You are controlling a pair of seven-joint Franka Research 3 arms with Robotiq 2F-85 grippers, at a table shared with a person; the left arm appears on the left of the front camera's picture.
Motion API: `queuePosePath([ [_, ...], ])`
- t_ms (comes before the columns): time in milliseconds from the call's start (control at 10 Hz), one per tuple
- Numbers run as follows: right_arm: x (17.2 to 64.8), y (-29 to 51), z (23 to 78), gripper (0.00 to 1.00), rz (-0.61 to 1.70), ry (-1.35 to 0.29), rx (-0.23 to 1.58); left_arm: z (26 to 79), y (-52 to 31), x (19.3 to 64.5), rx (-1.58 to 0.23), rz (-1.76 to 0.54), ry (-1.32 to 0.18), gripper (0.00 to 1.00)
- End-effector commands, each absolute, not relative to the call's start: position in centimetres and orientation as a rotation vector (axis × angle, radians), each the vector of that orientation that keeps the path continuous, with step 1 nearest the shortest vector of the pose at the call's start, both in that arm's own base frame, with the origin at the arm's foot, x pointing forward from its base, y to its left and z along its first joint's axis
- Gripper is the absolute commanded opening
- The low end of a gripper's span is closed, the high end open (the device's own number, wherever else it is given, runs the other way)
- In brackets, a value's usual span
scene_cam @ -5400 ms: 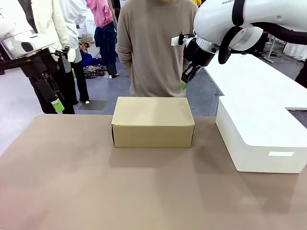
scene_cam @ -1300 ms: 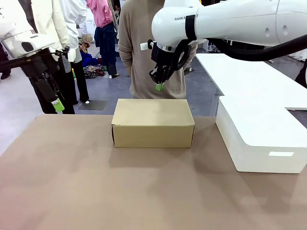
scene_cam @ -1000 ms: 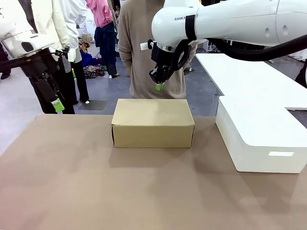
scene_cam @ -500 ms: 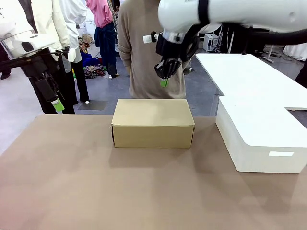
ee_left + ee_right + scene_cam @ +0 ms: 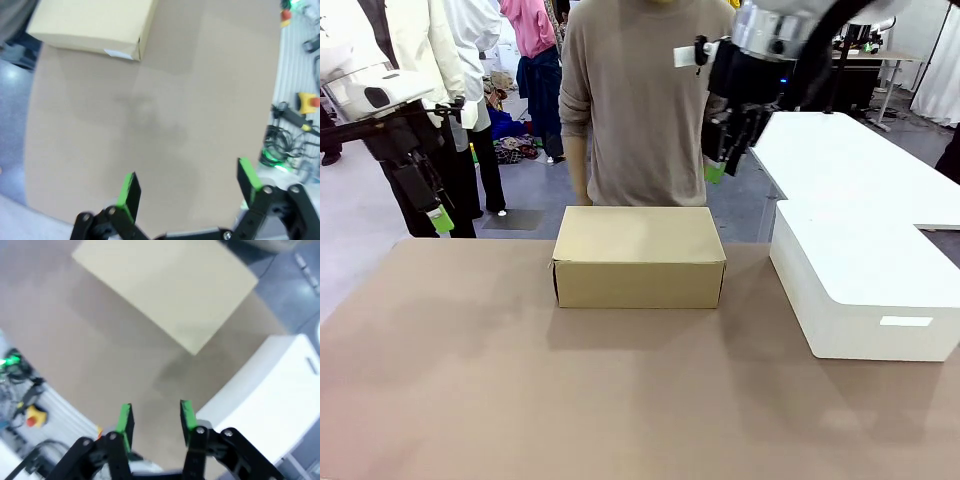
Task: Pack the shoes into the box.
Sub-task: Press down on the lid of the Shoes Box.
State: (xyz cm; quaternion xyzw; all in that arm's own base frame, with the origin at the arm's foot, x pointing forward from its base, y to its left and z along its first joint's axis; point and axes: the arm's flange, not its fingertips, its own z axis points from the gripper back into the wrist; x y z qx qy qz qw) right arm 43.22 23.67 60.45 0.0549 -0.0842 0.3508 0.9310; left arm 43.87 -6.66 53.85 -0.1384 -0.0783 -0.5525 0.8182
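The closed cardboard shoebox (image 5: 638, 255) sits at the far middle of the tabletop (image 5: 570, 400), left of the white plastic box (image 5: 860, 280). The right end effector (image 5: 720, 165) hangs above the shoebox's far right corner, fingers partly apart and empty. The left end effector (image 5: 438, 215) hovers at far left, spread wide, empty.

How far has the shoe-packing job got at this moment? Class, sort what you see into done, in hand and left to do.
Done: the shoes are packed; the box sits closed on the table. In hand: nothing; the right gripper hangs empty above the table's far edge, beside the person, fingers apart, and the left gripper is open over bare table. Left: nothing but moving the right arm away.
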Motion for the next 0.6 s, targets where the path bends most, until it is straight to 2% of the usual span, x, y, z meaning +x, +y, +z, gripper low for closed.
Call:
queuePosePath([
  [0, 39.8, 20.5, 58.3, 1.00, 0.746, -0.193, 0.120, 54.1, -6.5, 43.8, -0.293, -1.174, -0.158, 1.00],
  [500, 38.3, 14.7, 54.2, 1.00, 0.838, -0.172, 0.092, 54.1, -6.5, 43.8, -0.293, -1.174, -0.158, 1.00],
])
